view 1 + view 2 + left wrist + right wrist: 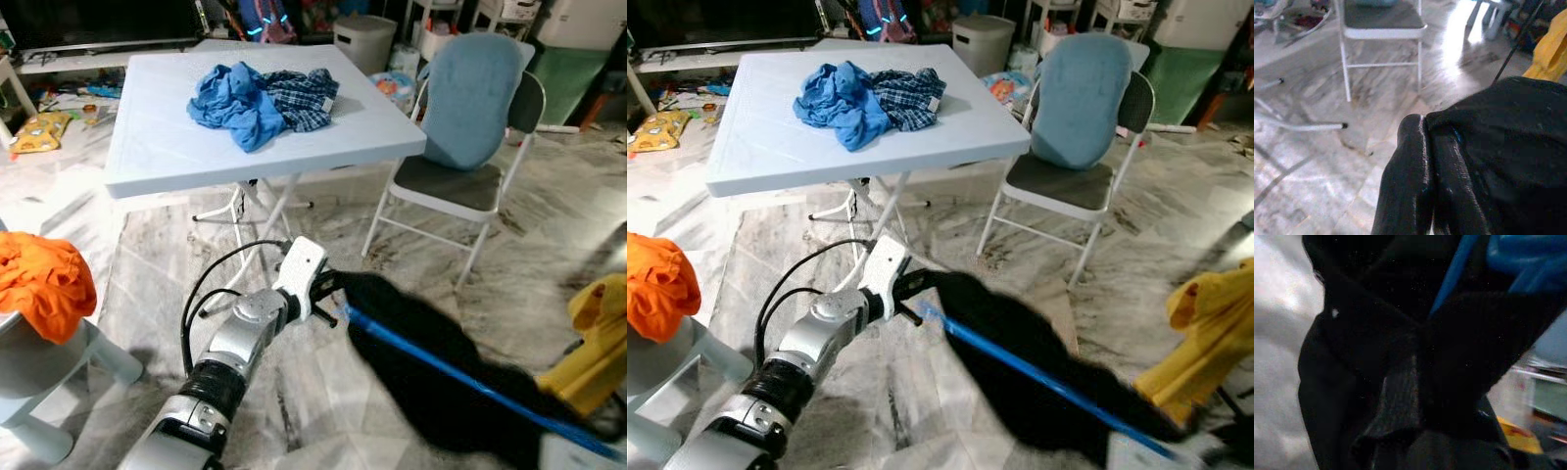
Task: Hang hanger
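Black cloth (431,372) drapes a blue hanger (460,377) before the table (157,147), clamped at one end by the left gripper (333,294); right gripper's (1449,362) finger state: cannot tell.

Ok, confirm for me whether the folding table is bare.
No: a blue garment and a plaid garment lie bunched together on the folding table.

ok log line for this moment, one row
left hand: shut on black garment | blue hanger: along garment, slanting low over floor | right hand: grips hanger's other end | unhung
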You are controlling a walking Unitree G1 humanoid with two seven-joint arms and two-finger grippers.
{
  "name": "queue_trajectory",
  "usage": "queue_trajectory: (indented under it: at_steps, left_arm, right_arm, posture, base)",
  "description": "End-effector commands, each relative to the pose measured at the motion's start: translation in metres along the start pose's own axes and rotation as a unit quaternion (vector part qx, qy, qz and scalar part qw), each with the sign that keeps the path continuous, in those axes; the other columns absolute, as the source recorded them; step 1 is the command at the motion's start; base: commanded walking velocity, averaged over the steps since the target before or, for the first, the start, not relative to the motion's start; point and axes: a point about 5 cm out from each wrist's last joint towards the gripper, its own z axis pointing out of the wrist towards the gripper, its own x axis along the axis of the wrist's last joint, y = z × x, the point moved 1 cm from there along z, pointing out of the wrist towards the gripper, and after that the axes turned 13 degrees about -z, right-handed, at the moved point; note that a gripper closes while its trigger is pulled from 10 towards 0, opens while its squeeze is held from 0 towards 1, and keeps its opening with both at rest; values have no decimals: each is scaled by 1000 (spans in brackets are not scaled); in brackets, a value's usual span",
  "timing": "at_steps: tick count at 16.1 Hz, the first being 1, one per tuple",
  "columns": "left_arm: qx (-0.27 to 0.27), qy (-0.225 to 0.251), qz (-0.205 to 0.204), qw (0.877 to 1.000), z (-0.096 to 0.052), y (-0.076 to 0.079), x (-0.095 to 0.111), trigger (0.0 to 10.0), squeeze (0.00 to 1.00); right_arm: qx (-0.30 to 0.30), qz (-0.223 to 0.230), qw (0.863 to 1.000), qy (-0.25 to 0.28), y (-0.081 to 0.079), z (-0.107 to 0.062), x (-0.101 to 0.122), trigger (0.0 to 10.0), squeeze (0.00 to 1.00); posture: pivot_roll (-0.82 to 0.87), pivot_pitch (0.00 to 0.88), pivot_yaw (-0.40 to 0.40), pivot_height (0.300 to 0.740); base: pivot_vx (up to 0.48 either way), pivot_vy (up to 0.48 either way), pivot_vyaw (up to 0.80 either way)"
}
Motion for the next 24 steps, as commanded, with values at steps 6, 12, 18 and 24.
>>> queue_trajectory:
  at_steps: [6,12,18,24]
  left_arm:
    - [-13,-7,9,1000,3,9,-6,0,0]
    - [-24,13,33,999,-3,13,-13,10000,1000]
    - [-90,-8,115,989,-6,25,-21,10000,1000]
    - [-253,39,217,942,-28,58,-18,10000,1000]
  right_arm:
    - [-148,79,981,98,69,-28,22,10000,0]
    - [-134,50,980,140,70,10,53,10000,0]
    - [-100,-26,989,105,78,21,50,10000,0]
    - [49,-122,991,17,71,41,20,10000,0]
  posture:
    - [-31,0,-36,740]
    - [-7,0,-53,740]
    - [-21,0,-51,740]
    - [-4,0,-61,740]
  base:
    - [0,0,0]
    - [0,0,0]
    - [0,0,0]
    - [0,0,0]
